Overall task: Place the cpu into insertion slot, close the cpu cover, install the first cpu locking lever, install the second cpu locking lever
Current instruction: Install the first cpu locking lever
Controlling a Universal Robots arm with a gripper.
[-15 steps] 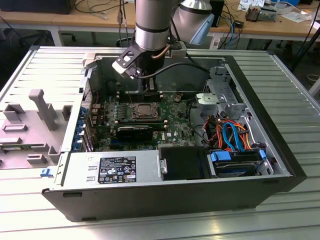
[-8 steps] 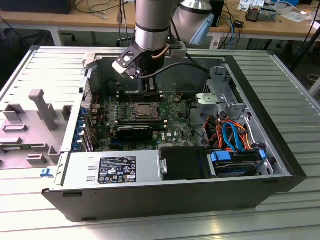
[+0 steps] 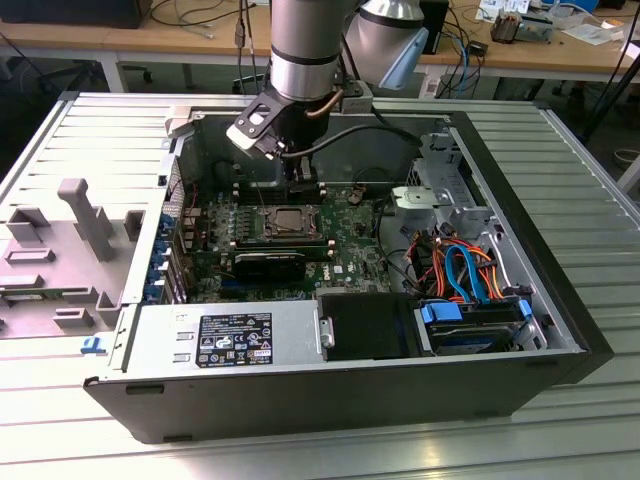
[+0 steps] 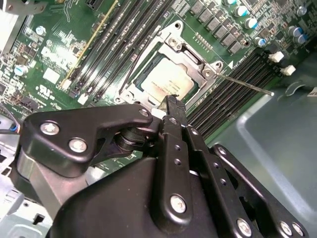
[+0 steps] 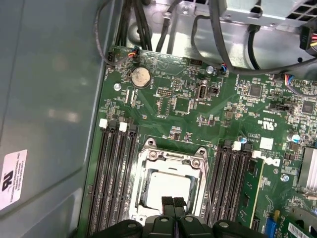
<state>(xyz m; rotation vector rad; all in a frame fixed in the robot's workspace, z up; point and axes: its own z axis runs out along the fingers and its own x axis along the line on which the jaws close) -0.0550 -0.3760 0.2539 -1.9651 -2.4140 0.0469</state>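
In both wrist views the cpu (image 5: 166, 184) (image 4: 166, 79) lies flat in the insertion slot (image 3: 262, 224), its dull silver top showing. The cpu cover (image 5: 168, 159) (image 4: 190, 57) is down around it as a silver frame. One thin locking lever (image 4: 245, 84) sticks out sideways over the black memory slots. A second, darker lever (image 4: 132, 67) runs along the opposite side of the socket. My gripper (image 5: 173, 204) (image 4: 172, 100) (image 3: 305, 190) hangs just above the socket's edge, shut, with nothing between its fingers.
Black memory slots (image 5: 116, 173) flank the socket on both sides. A black graphics card (image 3: 270, 265) sits in front of it. Bundled cables (image 3: 460, 265) and a blue-tabbed drive (image 3: 470, 320) fill the exterior view's right. The case wall (image 5: 44, 99) stands close by.
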